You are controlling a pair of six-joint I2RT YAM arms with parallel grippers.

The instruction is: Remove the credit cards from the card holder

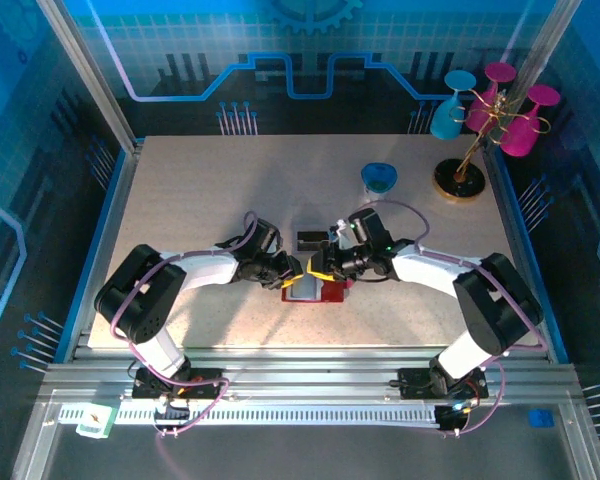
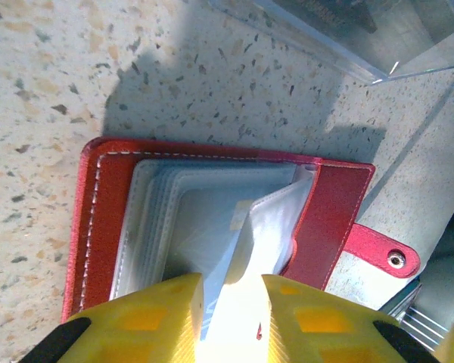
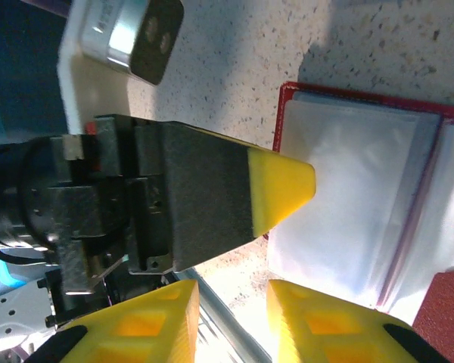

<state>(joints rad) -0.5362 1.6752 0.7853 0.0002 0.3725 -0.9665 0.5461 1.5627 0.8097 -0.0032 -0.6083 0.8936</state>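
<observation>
Card holder (image 1: 318, 291): lies open on table (image 1: 190, 200), near centre, between both grippers, just near of clear tray (image 1: 311, 240).
Left gripper (image 2: 232, 321): part open and opening, around pale pocket leaf (image 2: 268, 219) standing up from card holder; card inside that leaf or not, cannot tell.
Right gripper (image 3: 231, 321): jaws apart, nothing seen between them; sits just beside left gripper at card holder's edge.
Credit cards: none clearly seen; probably inside grey pockets.
Step in hand: likely spreading pockets to reach a card.
Doing it well: pinch leaf lightly, pin red cover flat, slide card out along pocket mouth, avoid dragging card holder.
Writing: none legible; no brand or label readable.
</observation>
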